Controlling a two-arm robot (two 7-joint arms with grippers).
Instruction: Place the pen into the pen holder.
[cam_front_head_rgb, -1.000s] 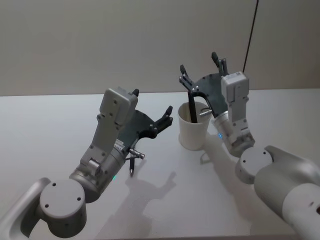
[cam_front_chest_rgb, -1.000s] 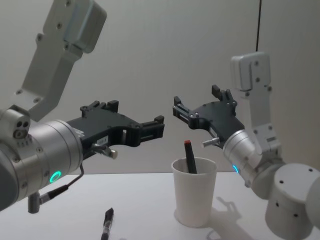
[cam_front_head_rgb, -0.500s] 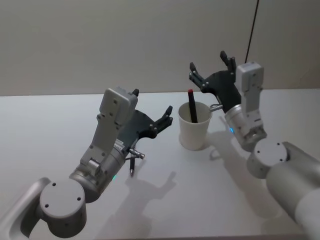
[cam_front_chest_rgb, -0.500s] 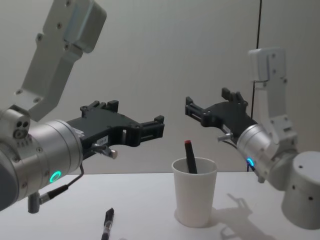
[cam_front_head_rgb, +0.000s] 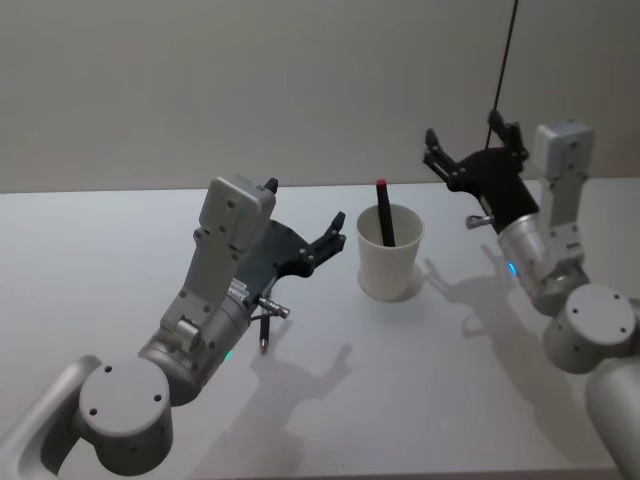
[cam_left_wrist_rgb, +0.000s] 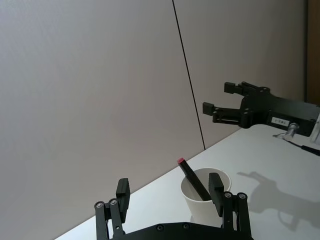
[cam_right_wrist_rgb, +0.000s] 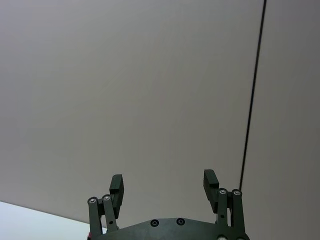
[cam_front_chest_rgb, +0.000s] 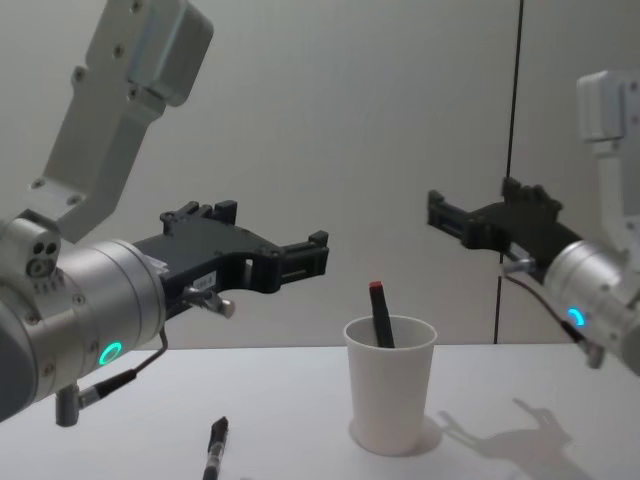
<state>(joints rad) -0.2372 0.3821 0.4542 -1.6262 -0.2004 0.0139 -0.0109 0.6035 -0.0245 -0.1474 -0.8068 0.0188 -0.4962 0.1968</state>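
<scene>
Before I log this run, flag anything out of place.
A slim black pen lies loose on the white table under the left gripper, outside the white paper cup; another red-tipped black pen leans inside it.

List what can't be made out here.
- Lower end of the pen: head and chest views, hidden inside the cup.
- The second pen: chest view, cut by the bottom edge; head view, partly behind the left arm.
- Base of the cup: left wrist view, behind the left gripper.
</scene>
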